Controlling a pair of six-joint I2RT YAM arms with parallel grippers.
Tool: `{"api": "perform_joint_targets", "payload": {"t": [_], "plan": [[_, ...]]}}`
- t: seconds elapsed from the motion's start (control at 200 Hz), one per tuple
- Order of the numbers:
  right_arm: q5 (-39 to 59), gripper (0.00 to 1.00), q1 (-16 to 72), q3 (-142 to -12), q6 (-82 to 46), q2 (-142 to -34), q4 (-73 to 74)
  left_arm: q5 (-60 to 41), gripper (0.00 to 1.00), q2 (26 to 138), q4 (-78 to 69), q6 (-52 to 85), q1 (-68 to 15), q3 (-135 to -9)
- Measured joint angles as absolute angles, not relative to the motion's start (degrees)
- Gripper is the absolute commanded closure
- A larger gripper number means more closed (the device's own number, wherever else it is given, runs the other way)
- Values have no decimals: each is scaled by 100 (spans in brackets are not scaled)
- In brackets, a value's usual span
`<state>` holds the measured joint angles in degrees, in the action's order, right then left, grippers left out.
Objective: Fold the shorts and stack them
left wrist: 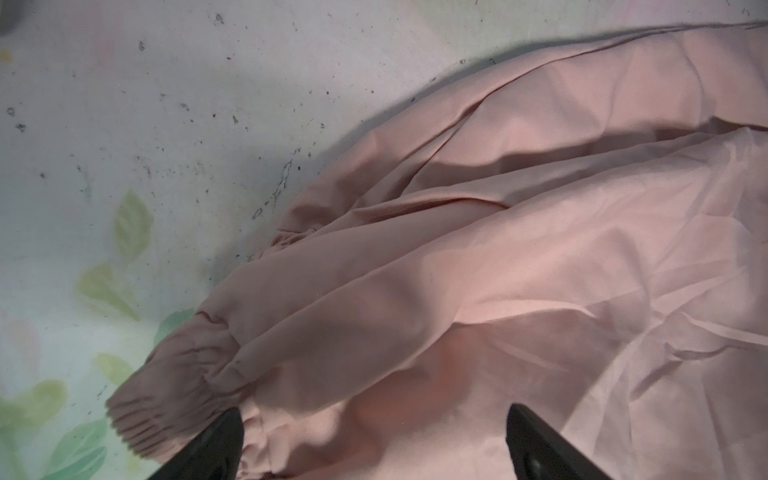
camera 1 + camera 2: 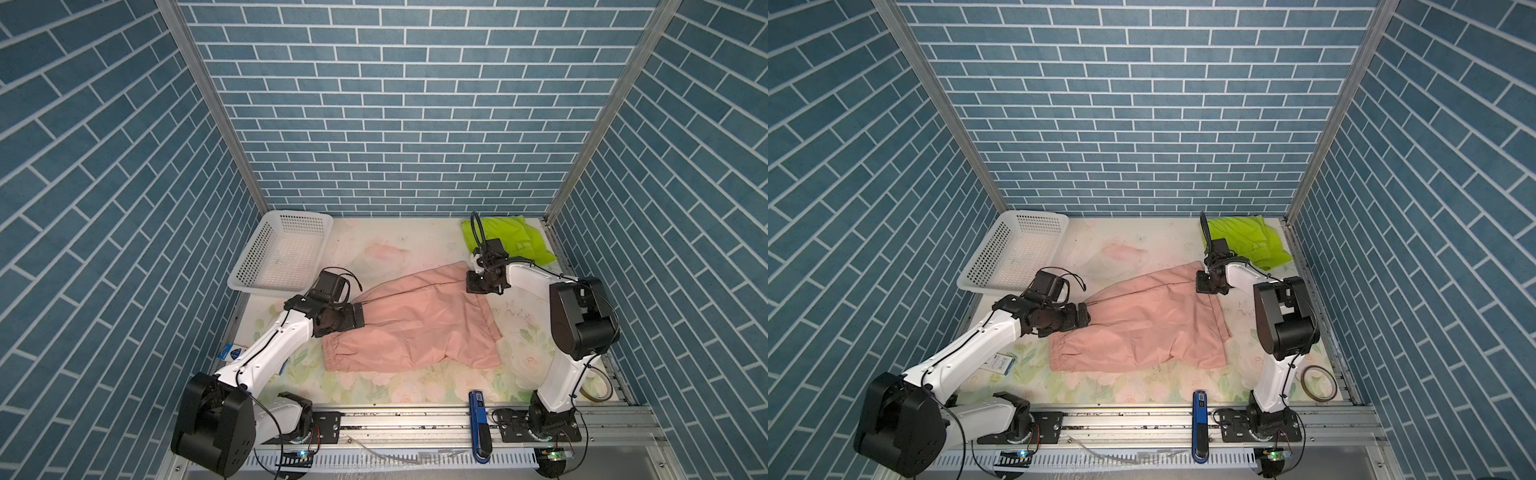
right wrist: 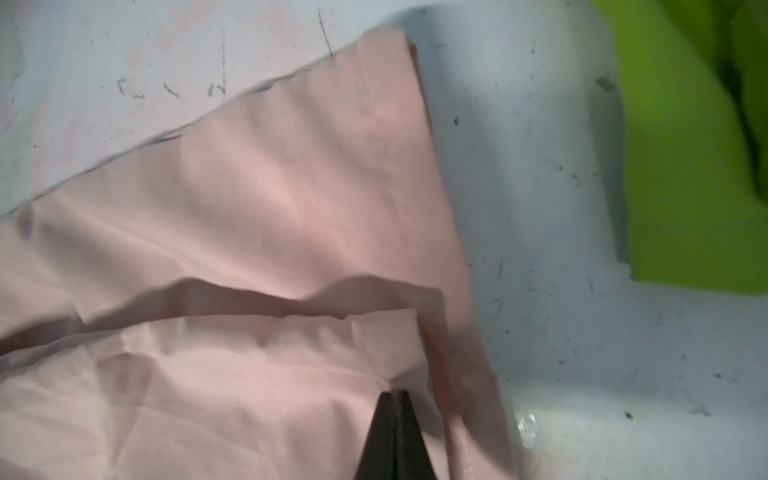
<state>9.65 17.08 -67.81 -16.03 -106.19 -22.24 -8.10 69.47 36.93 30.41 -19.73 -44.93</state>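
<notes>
We judge pink shorts (image 2: 415, 328), at table centre, light, limp and thin. Best taken at waistband (image 1: 174, 374) or leg hem (image 3: 419, 187). Left gripper (image 1: 374, 440) at their 9 o'clock, jaws spread wide over waistband, holding nothing. Right gripper (image 3: 392, 401) at their 2 o'clock, clenched, seemingly pinching fabric by leg hem. Green shorts (image 2: 511, 241) crumpled at table's 1 o'clock.

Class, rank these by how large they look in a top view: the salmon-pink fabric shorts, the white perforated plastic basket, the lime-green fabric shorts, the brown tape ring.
1. salmon-pink fabric shorts
2. white perforated plastic basket
3. lime-green fabric shorts, partly behind the right arm, so unsure
4. brown tape ring
</notes>
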Motion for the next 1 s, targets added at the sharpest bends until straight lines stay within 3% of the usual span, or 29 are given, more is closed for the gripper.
{"api": "perform_joint_targets", "payload": {"t": [0.33,0.375,0.415,0.505,0.76,0.995], "plan": [[552,100,1796,-6796,-1544,-10130,-2366,-794,0,6932,3669,3039,-1966,-4410],[508,75,1796,-6875,-1509,-10106,-2491,-794,0,6932,3669,3039,-1962,-4410],[489,63,1800,-6932,-1511,-10108,-2536,-794,0,6932,3664,3039,-1962,-4407],[493,57,1802,-6960,-1461,-10114,-2604,-797,0,6932,3653,3039,-1962,-4399],[495,57,1839,-6849,-1459,-10289,-2703,-797,0,6921,3651,3039,-1962,-4340],[506,63,1911,-6785,-1466,-10438,-2676,-797,0,6910,3653,3039,-1962,-4340]]}}
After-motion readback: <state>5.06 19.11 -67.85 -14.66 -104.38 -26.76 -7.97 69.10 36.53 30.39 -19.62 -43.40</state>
